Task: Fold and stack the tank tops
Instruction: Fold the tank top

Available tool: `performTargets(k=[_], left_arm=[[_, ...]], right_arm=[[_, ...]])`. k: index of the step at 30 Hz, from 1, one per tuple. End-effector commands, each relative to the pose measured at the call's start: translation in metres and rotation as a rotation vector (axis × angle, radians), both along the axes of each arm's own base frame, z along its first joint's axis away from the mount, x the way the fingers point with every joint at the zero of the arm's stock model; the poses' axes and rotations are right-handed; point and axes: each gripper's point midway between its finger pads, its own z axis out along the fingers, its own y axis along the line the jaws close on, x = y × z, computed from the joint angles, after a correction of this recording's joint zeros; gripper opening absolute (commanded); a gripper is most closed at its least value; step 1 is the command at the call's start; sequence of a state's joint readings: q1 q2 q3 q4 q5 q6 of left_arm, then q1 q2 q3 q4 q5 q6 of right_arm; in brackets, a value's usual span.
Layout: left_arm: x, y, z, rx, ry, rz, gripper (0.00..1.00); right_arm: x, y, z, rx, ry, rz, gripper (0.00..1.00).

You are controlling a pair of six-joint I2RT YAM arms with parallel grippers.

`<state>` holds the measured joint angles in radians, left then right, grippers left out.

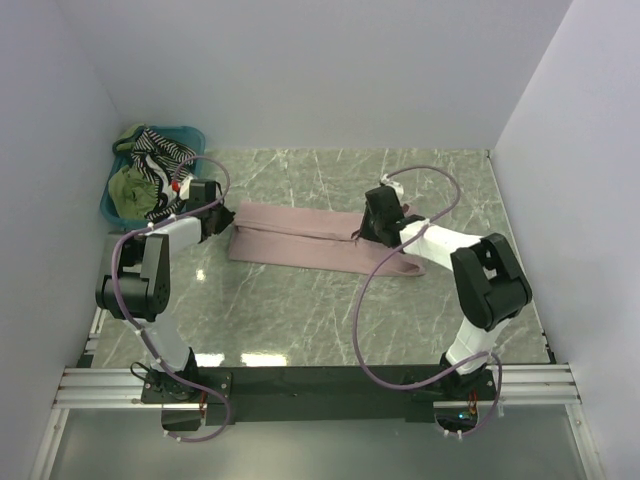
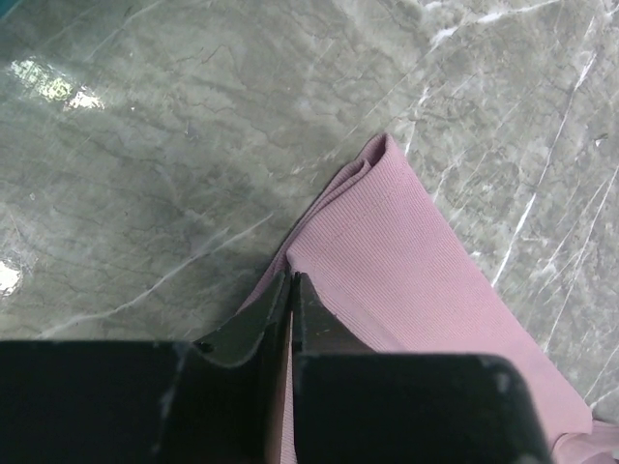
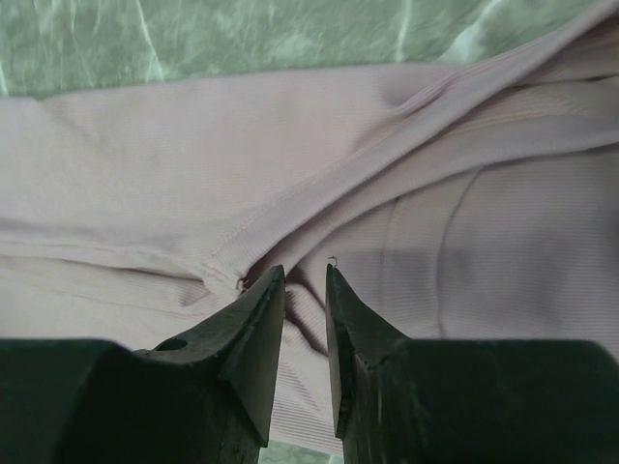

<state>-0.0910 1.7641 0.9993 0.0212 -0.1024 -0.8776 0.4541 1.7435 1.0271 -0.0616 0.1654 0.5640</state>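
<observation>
Between the left end effector's (image 2: 288, 280) clamped fingers lies the pink top's (image 2: 387, 261) edge; the right end effector (image 3: 306, 275), fingers narrowly apart, moves above that top.

Left arm (image 1: 150, 270) and right arm (image 1: 485, 280), as I see them: black joint housings, white link covers. A lilac cable (image 1: 361, 305) trails back from each wrist. Left gripper (image 2: 291, 278) and right gripper (image 3: 305, 275) have matte black wedge fingers (image 3: 253, 333), lightly scuffed.
</observation>
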Motion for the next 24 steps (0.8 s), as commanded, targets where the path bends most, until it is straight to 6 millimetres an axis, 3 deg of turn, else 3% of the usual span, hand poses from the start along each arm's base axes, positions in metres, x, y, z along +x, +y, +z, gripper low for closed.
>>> performTargets(k=[1, 6, 7, 8, 9, 10, 11, 12, 13, 14, 17, 18, 20, 24], left_arm=[[0.012, 0.000, 0.022, 0.003, -0.053, -0.004, 0.09], [0.015, 0.003, 0.035, 0.012, -0.075, 0.011, 0.25], [0.012, 0.004, 0.035, 0.017, -0.062, 0.014, 0.34], [0.012, 0.004, 0.038, 0.016, -0.065, 0.019, 0.39], [0.012, 0.005, 0.040, 0.019, -0.066, 0.024, 0.44], [0.012, 0.005, 0.044, 0.019, -0.076, 0.024, 0.50], [0.013, 0.005, 0.047, 0.018, -0.083, 0.024, 0.52], [0.013, 0.006, 0.049, 0.020, -0.081, 0.030, 0.54], [0.012, 0.006, 0.054, 0.021, -0.090, 0.029, 0.56], [0.014, 0.005, 0.059, 0.020, -0.101, 0.025, 0.57], [0.016, -0.002, 0.074, 0.016, -0.135, 0.003, 0.58], [0.017, -0.007, 0.078, 0.008, -0.144, -0.015, 0.58], [0.023, -0.015, 0.085, 0.001, -0.165, -0.044, 0.58], [0.034, -0.052, 0.085, -0.018, -0.178, -0.164, 0.58]], right_arm=[[0.017, -0.018, 0.044, 0.029, -0.104, -0.058, 0.31], [0.046, -0.043, 0.077, 0.072, -0.138, -0.118, 0.31], [0.052, -0.046, 0.077, 0.068, -0.130, -0.128, 0.31], [0.066, -0.053, 0.092, 0.072, -0.152, -0.152, 0.31], [0.074, -0.057, 0.095, 0.070, -0.151, -0.163, 0.31], [0.082, -0.059, 0.084, 0.065, -0.117, -0.174, 0.31], [0.095, -0.065, 0.096, 0.073, -0.127, -0.191, 0.31], [0.102, -0.067, 0.095, 0.075, -0.122, -0.197, 0.31], [0.107, -0.068, 0.081, 0.071, -0.088, -0.199, 0.31], [0.117, -0.072, 0.087, 0.079, -0.097, -0.210, 0.31], [0.131, -0.078, 0.074, 0.082, -0.059, -0.219, 0.31], [0.135, -0.082, 0.061, 0.083, -0.032, -0.228, 0.31], [0.139, -0.084, 0.054, 0.106, -0.013, -0.227, 0.30], [0.138, -0.095, 0.040, 0.113, 0.013, -0.245, 0.30]])
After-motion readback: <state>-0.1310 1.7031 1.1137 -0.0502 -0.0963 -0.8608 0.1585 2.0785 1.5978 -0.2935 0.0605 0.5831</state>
